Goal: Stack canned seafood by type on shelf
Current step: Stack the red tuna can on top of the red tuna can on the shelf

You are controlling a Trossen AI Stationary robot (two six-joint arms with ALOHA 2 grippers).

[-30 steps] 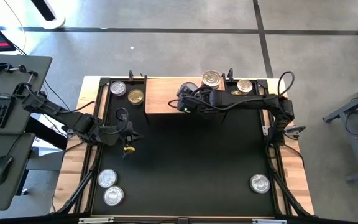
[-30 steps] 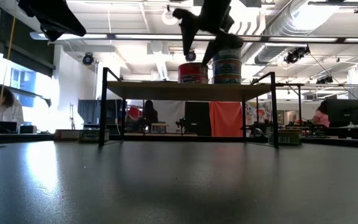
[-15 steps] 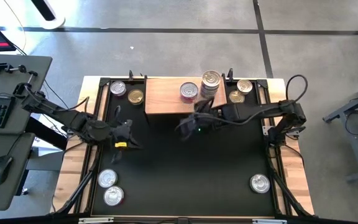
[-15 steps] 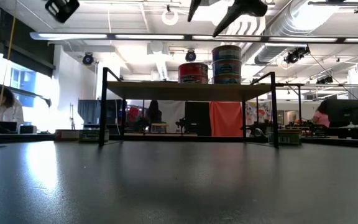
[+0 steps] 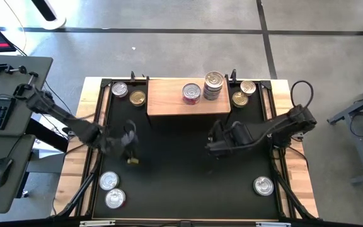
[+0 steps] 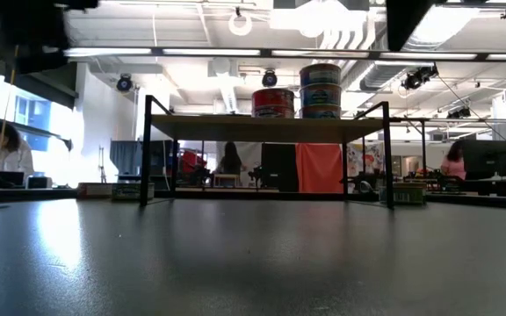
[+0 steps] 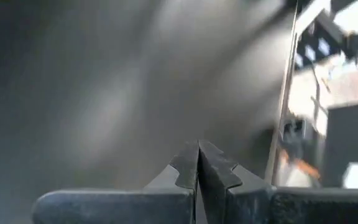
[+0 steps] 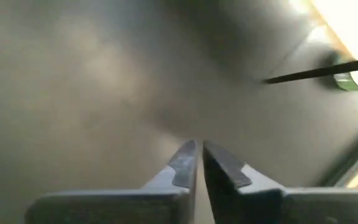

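Observation:
The shelf (image 5: 188,101), a light wooden board on thin black legs, stands at the far edge of the black mat (image 5: 181,183). On it sit a red-labelled can (image 5: 192,93) and, right beside it, a stack of bluish-labelled cans (image 5: 213,85); the low view shows the red can (image 6: 273,102) and the stack (image 6: 321,90) from the side. My right gripper (image 5: 214,142) hovers shut over the mat, near of the shelf, holding nothing (image 8: 199,160). My left gripper (image 5: 130,144) hovers shut over the mat's left part (image 7: 197,160).
Loose cans lie on the mat: two left of the shelf (image 5: 119,89) (image 5: 137,98), two right of it (image 5: 247,87) (image 5: 239,98), two at the near left (image 5: 109,181) (image 5: 115,198), one at the near right (image 5: 263,185). The mat's middle is bare.
My right gripper has left the red can on the shelf beside the stack, drawn back toward the table's near edge and to the right, and shut. My left gripper has drifted a little toward the near edge. The cans have stayed in place.

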